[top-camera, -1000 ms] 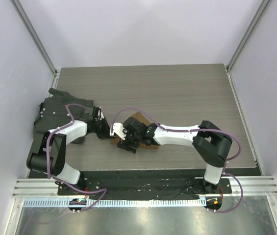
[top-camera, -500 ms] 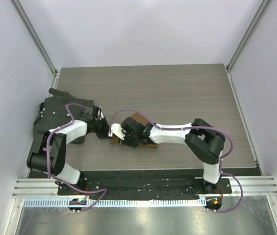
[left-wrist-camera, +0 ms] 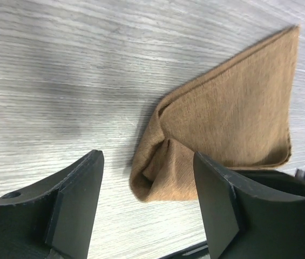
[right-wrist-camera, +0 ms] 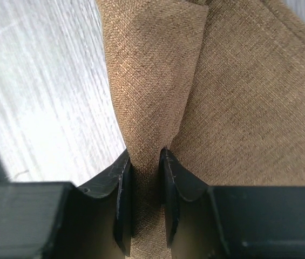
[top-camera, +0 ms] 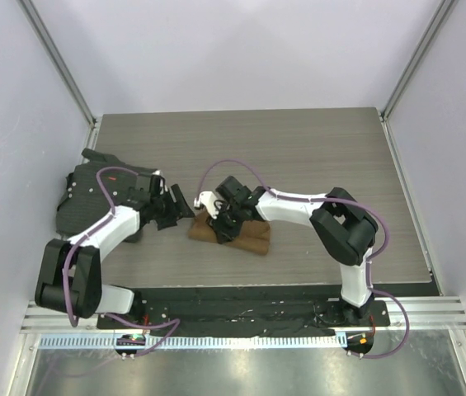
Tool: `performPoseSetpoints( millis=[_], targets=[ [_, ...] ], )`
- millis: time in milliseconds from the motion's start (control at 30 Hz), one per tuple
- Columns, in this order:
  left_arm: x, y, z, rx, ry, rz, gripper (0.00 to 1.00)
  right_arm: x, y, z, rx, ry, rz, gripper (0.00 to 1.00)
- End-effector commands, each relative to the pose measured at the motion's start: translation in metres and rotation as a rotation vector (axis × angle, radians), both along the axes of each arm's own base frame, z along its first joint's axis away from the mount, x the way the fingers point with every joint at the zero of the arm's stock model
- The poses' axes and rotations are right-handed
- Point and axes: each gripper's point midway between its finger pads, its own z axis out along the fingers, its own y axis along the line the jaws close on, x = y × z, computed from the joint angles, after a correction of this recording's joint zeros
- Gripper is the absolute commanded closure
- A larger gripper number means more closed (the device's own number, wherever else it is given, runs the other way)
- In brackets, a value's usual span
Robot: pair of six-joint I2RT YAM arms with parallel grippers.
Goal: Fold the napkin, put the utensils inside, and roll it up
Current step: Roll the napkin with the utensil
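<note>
- our left hand hovers just left of the napkin, off its left end, spread apart and holding nothing.
- our right hand sits over the napkin, a little left of its middle, clamped on a raised pleat of the cloth.
- the napkin lies folded on the desk, its long axis running left to right; we judge the right hand nearer for the next fold.

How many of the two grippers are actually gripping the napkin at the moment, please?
1. The right gripper pinches a raised fold of the napkin; the left gripper is open by the napkin's end, gripping nothing.
</note>
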Motion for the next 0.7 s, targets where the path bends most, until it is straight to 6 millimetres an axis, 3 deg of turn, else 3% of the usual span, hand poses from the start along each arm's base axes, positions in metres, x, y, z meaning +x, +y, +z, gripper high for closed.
performPoseSetpoints(
  millis=[0,333,667],
  targets=[
    [0.005,0.006,0.016,0.014,-0.100,0.006,0.28,-0.019,-0.001,0.008,0.068,0.252,-0.022,0.72],
    [-0.001,-0.012,0.026,-0.097,-0.224,-0.065,0.28,-0.022,0.003,0.018,0.166,0.565,-0.037,0.72],
    [0.007,-0.027,0.017,-0.165,-0.223,-0.108,0.34,-0.013,-0.004,0.001,0.209,0.733,-0.075,0.72]
  ],
)
